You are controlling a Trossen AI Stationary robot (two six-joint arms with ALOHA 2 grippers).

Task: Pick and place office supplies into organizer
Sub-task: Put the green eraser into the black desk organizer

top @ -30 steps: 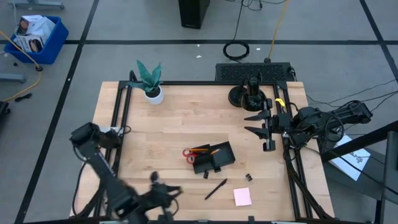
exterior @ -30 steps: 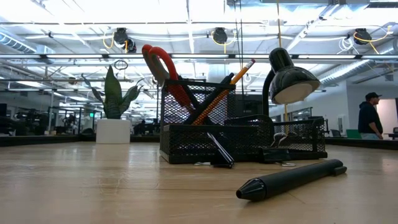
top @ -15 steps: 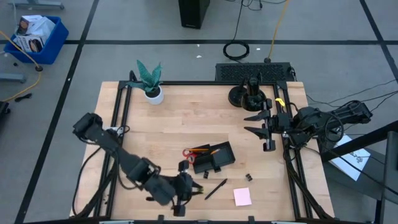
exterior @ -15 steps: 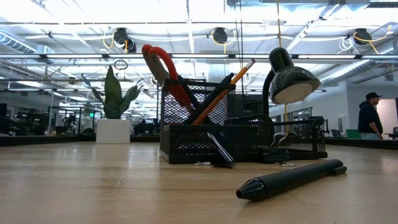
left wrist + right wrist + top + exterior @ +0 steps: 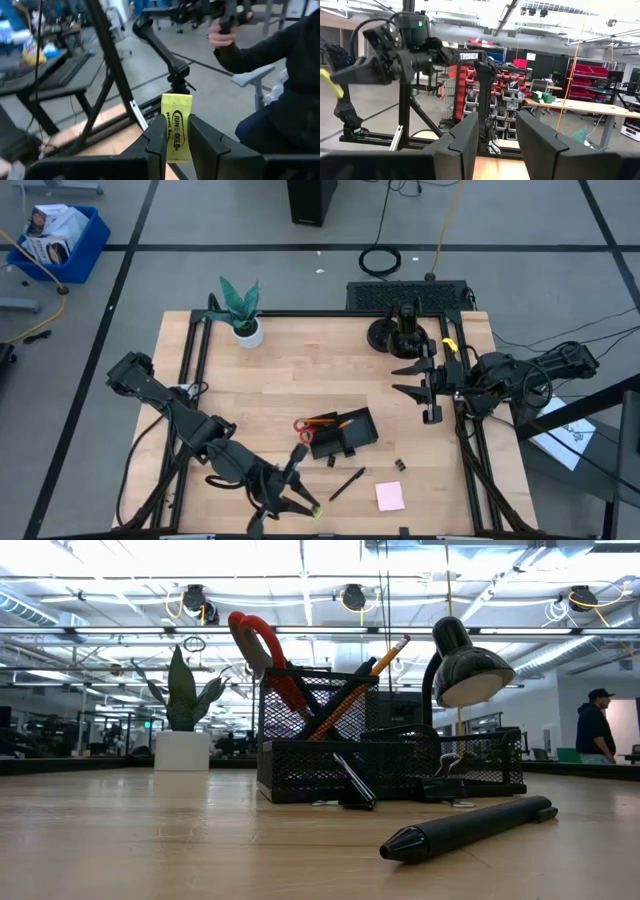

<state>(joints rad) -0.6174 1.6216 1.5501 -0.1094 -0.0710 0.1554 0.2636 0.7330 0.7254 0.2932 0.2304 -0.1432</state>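
Note:
My left gripper (image 5: 303, 505) hangs over the table's near edge, shut on a small flat yellow-green piece (image 5: 177, 107) with black print. The black mesh organizer (image 5: 342, 433) stands mid-table with red-handled scissors (image 5: 258, 645) and an orange pencil (image 5: 365, 680) leaning in its tall cup. A black pen (image 5: 347, 483) lies flat on the table in front of it, beside small black clips (image 5: 399, 466) and a pink sticky-note pad (image 5: 390, 496). My right gripper (image 5: 415, 377) waits open at the table's right side, with nothing between its fingers. My left gripper pinches the yellow-green piece by its lower part (image 5: 175, 145) between its two fingers, one on each narrow side edge. The rest of the piece sticks out past the fingertips. The fingers point about level, toward the table's near right. The piece (image 5: 315, 511) is lifted clear of the table.
A green plant in a white pot (image 5: 241, 315) stands at the far left and a round black stand (image 5: 399, 332) at the far right. A black desk lamp (image 5: 462, 668) shows behind the organizer. A person sits beyond the near edge (image 5: 285, 85). Bare wood lies left of the organizer.
My left arm has swung along the near edge toward the table's right and risen. Its gripper has rolled and tipped up from pointing down to about level, still shut on the yellow-green piece. My right arm has kept still.

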